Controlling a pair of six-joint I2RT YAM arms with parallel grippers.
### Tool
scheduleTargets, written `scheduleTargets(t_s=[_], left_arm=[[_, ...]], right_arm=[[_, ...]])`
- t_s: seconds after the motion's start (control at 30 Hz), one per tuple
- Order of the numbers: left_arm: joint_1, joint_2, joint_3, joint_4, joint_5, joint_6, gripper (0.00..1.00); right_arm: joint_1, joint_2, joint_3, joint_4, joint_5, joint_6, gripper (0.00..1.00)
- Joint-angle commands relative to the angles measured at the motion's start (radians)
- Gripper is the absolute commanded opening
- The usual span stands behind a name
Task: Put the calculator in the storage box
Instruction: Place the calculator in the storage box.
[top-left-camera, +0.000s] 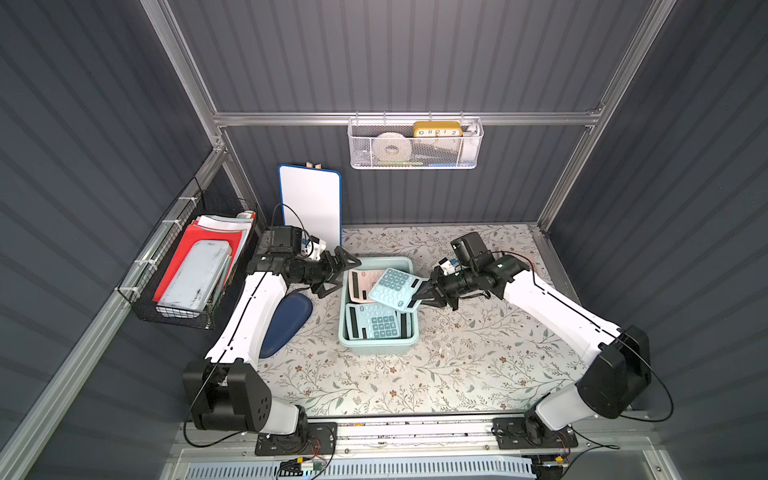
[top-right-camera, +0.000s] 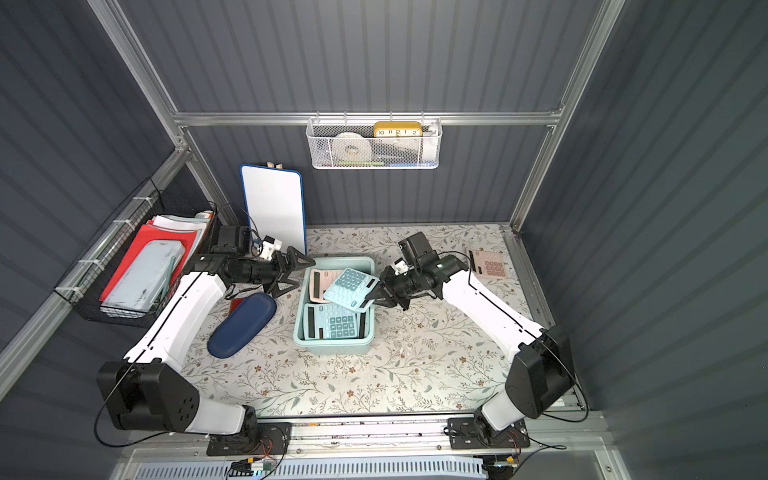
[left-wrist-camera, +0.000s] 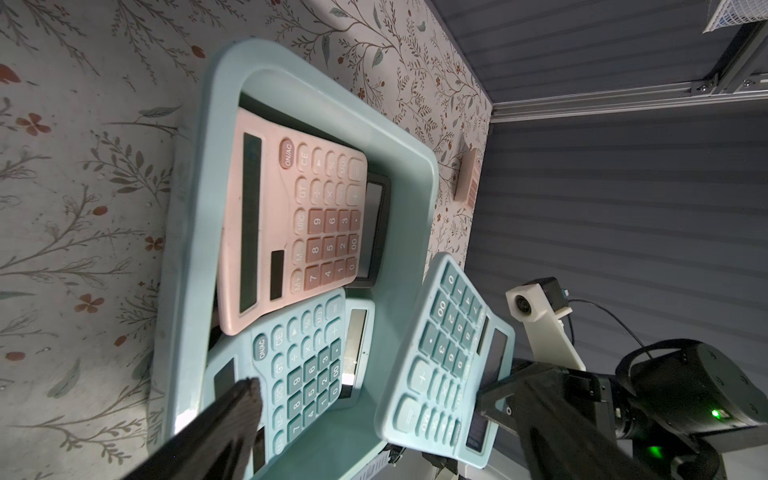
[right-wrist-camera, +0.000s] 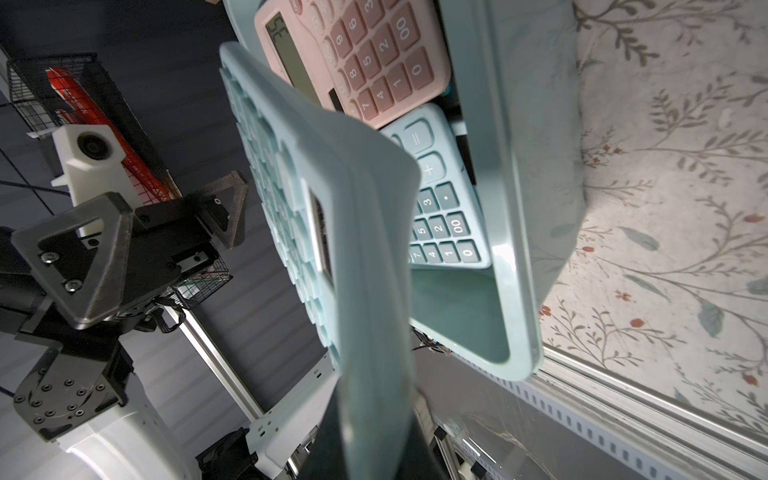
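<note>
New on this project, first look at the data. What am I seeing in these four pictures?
Two robot arms stand at a table, each ending in a two-fingered gripper. Two pictures look down from one overhead stereo camera; two come from cameras on the wrists. On the table: a mint box holding a pink calculator and a teal calculator, a second pink calculator back on the right, and a navy case by the left arm. The right gripper is shut on the held calculator, also teal, tilted over the box. The left gripper is open, empty, by the box.
</note>
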Motion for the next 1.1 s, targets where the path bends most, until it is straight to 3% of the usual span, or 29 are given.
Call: scheduleTargets(t_s=[0.0, 0.47, 0.8, 1.07], left_arm=[[0.005, -0.012, 0.035, -0.023, -0.013, 0.029, 0.99], [0.041, 0.001, 0.098, -0.104, -0.118, 0.034, 0.99], [0.057, 0.059, 0.167, -0.158, -0.153, 0.034, 0.99], [0.057, 0.078, 0.185, -0.171, -0.183, 0.014, 0.99]], right_arm=[[-0.002, 0.014, 0.063, -0.102, -0.003, -0.097, 0.00], [0.012, 0.266, 0.419, -0.425, 0.022, -0.389, 0.00], [0.025, 0.479, 0.663, -0.519, 0.010, -0.528, 0.00], [0.023, 0.707, 0.953, -0.643, 0.007, -0.616, 0.00]])
